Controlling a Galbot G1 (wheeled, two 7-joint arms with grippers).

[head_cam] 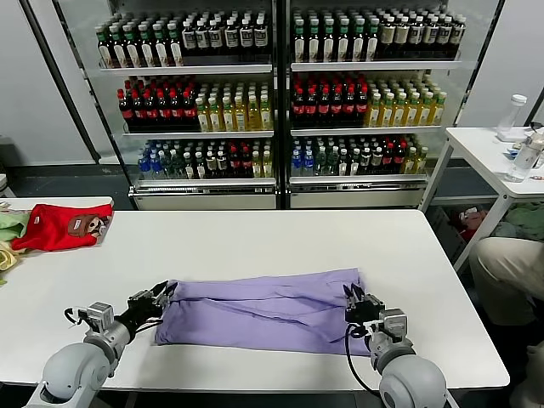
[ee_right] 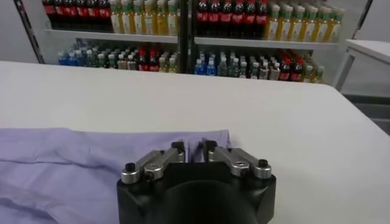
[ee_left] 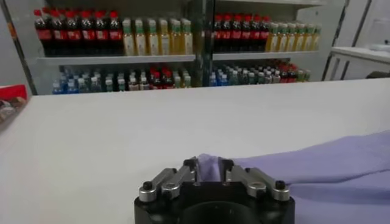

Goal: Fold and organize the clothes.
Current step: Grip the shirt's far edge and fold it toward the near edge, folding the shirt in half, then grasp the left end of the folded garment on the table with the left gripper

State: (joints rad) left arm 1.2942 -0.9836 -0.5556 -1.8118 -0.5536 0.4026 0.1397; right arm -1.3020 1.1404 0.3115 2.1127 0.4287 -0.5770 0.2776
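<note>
Centrally, a white worktop (head_cam: 255, 238) carries the lavender T-shirt (head_cam: 263, 310), folded into a wide band near the 6 o'clock edge. Behind the worktop, at 12 o'clock, glass-door coolers (head_cam: 280, 102) hold rows of bottled drinks. A second white table (head_cam: 489, 157) with bottles stands at 2 o'clock. A red garment (head_cam: 59, 225) with green and yellow cloths (head_cam: 10, 234) lies at 10 o'clock, well apart from the T-shirt.

Left gripper (head_cam: 159, 295) sits at the T-shirt's 9 o'clock end, jaws narrowly parted with the cloth edge between them. Right gripper (head_cam: 354, 299) sits at the 3 o'clock end, jaws narrowly parted over the hem.
</note>
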